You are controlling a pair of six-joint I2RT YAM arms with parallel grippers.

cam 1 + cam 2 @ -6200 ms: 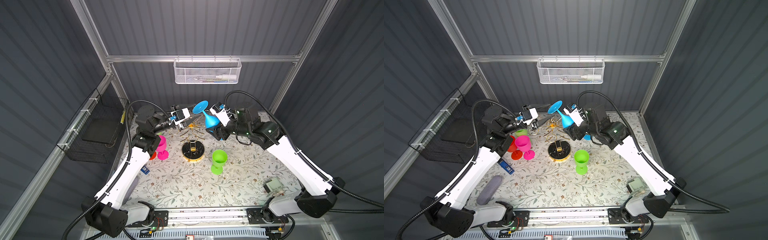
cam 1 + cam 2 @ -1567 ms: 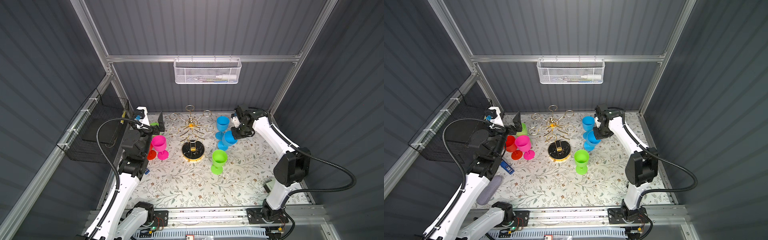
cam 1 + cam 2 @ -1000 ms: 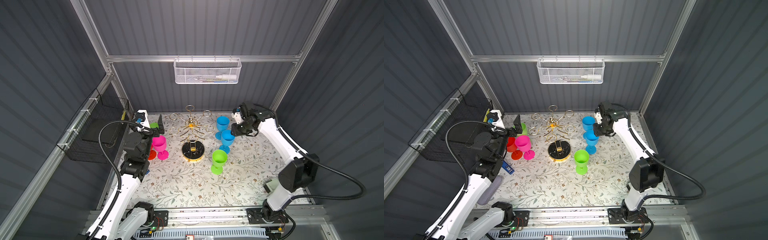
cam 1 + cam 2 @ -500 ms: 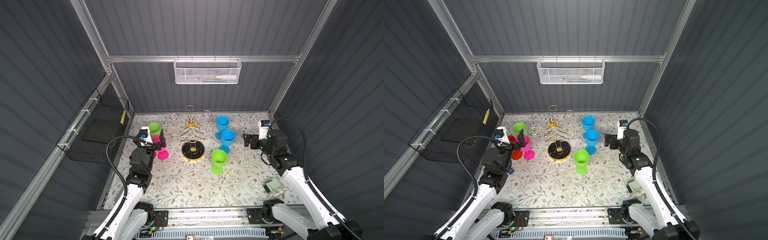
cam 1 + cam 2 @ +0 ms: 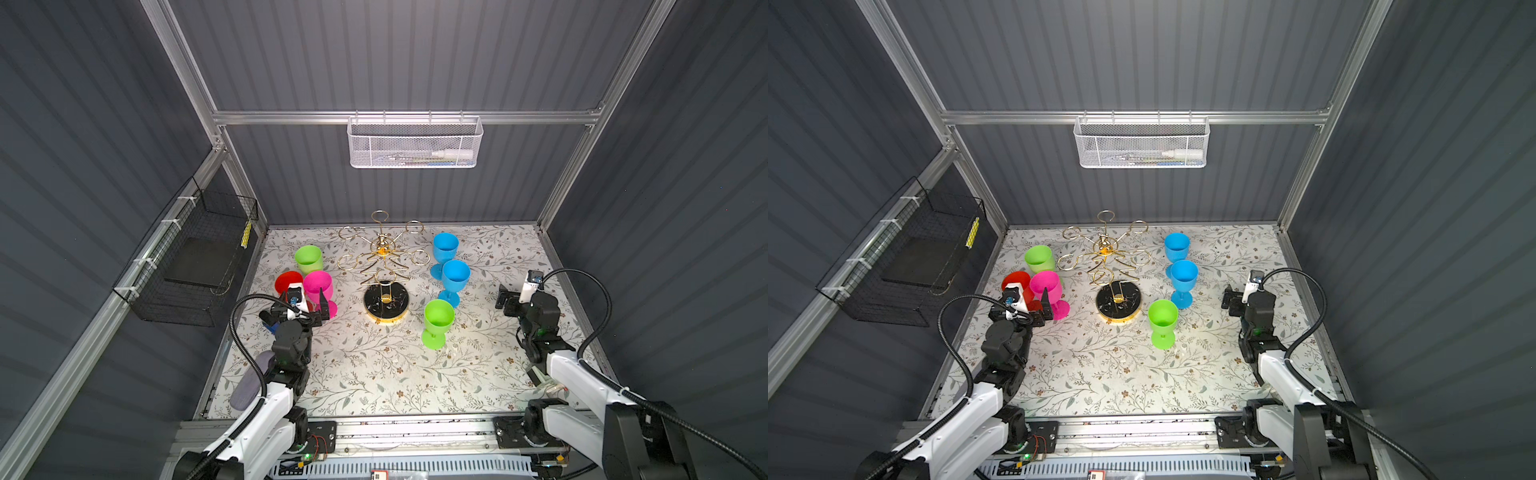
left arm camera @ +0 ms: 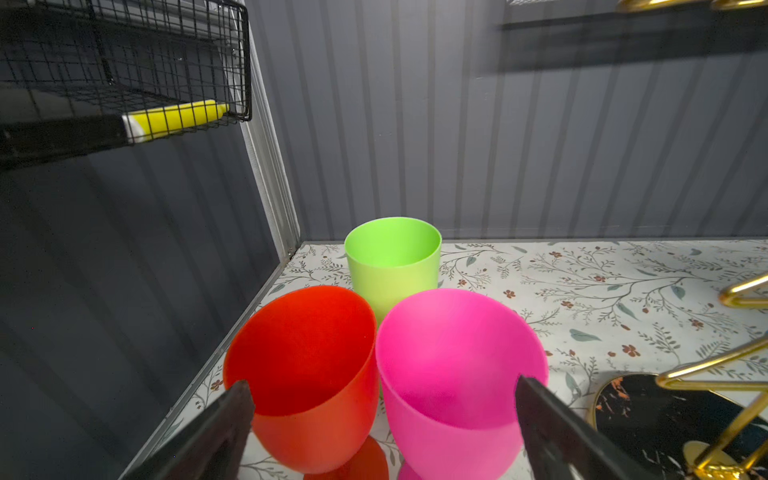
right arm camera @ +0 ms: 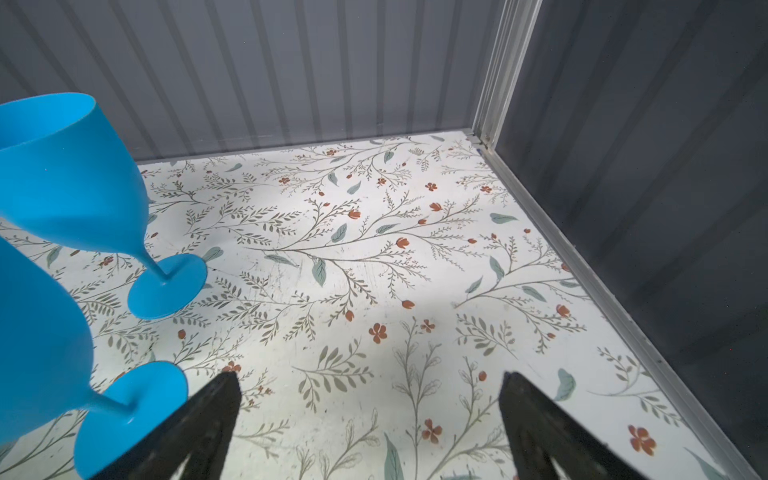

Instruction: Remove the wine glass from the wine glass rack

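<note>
Your wine glass rack (image 5: 386, 300) stands mid-worktop (image 5: 374, 374) toward the back wall, and the near blue wine glass (image 5: 455, 275) and far blue wine glass (image 5: 445, 248) stand upright on the worktop just right of it. Note your left jaws wide, holding nothing, close in front of the red wine glass (image 6: 307, 374) and pink wine glass (image 6: 453, 374). Note your right jaws equally wide, holding nothing, over open worktop right of the blue pair and apart from them.

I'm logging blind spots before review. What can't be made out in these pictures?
- Red glass stem: both top views, behind the left gripper.
- White mesh basket contents: top views, too small.
- Wine glass rack: left wrist view, cut off by the edge.
- Grey object by the left arm: top view, partly covered, unidentifiable.
</note>
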